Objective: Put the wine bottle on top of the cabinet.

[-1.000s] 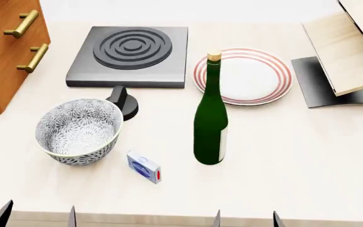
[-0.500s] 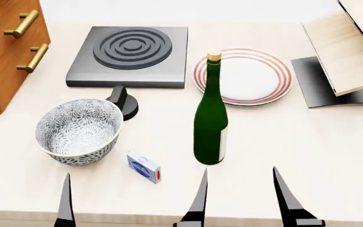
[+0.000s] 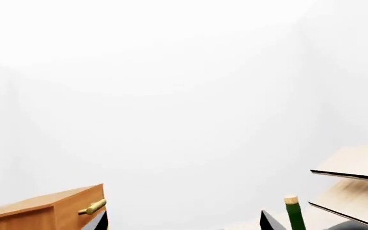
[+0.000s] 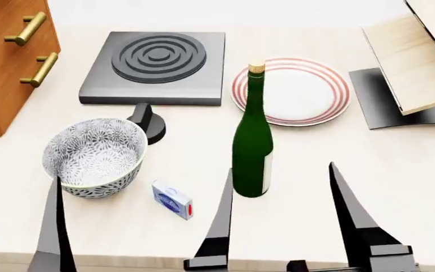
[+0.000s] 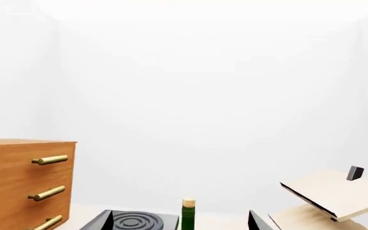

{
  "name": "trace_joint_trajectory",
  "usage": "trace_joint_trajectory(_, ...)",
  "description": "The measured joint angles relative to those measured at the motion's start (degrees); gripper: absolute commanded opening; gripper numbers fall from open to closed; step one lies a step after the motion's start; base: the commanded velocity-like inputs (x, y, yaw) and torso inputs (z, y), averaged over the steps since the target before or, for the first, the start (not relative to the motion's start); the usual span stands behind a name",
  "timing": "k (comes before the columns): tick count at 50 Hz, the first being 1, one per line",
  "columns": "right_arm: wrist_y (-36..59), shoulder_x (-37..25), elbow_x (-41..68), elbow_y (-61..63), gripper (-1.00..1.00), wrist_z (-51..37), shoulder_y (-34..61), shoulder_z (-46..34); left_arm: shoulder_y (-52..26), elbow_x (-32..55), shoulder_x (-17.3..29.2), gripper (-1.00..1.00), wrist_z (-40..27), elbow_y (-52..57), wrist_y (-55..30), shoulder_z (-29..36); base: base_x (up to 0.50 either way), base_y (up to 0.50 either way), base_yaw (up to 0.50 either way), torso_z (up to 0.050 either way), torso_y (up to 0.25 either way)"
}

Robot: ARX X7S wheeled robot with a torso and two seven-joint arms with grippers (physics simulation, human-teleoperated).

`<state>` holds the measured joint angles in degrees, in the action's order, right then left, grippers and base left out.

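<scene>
- Left wrist view: mostly blank white wall; cabinet (image 3: 50, 211) cut off at lower edge, one handle (image 3: 92, 207) showing; bottle (image 3: 293, 212) seen only as cork and neck; rack (image 3: 353, 184) partly out of frame; left gripper (image 3: 180, 221) shows two dark tips only, set wide apart, nothing between
- Head view: bottle (image 4: 253, 143) upright on table (image 4: 399, 181), near plate (image 4: 291, 90), apart from bowl (image 4: 93, 157), small box (image 4: 173, 200) and burner (image 4: 156, 65); cabinet (image 4: 6, 56) cropped at far left, top unseen; right gripper (image 4: 138, 212) spread, empty; left gripper (image 4: 338, 218) partly cut off, one finger plain, spread uncertain, clear of bottle
- Right wrist view: bottle (image 5: 189, 213) cork and neck only, between wide-apart tips of right gripper (image 5: 180, 221); cabinet (image 5: 24, 184) at side; rack (image 5: 334, 196) opposite
</scene>
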<state>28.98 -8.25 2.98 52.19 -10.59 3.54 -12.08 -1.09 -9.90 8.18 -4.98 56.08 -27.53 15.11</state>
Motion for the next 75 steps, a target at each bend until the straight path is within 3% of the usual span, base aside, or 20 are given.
trace_joint_trajectory(18,1.3,-1.0,1.9,1.8,1.0,-1.3,0.8,-0.3,-0.5,-1.8,-1.4,1.0,1.9,3.0,-1.9,0.5,0.05,0.0,0.0,0.0,0.0)
trace_joint_trajectory(52,1.3,-3.2,5.3,3.3,1.0,-4.0,1.3,-0.6,0.1,-3.9,-4.3,1.0,5.5,3.3,-1.0,-0.6,0.48,0.0,0.0,0.0,0.0)
trace_joint_trajectory(75,0.2,-5.1,5.8,2.5,1.0,-5.8,1.6,-1.9,0.1,-3.9,-4.5,1.0,5.6,3.2,-1.1,-0.6,0.0,0.07,0.0,0.0,0.001)
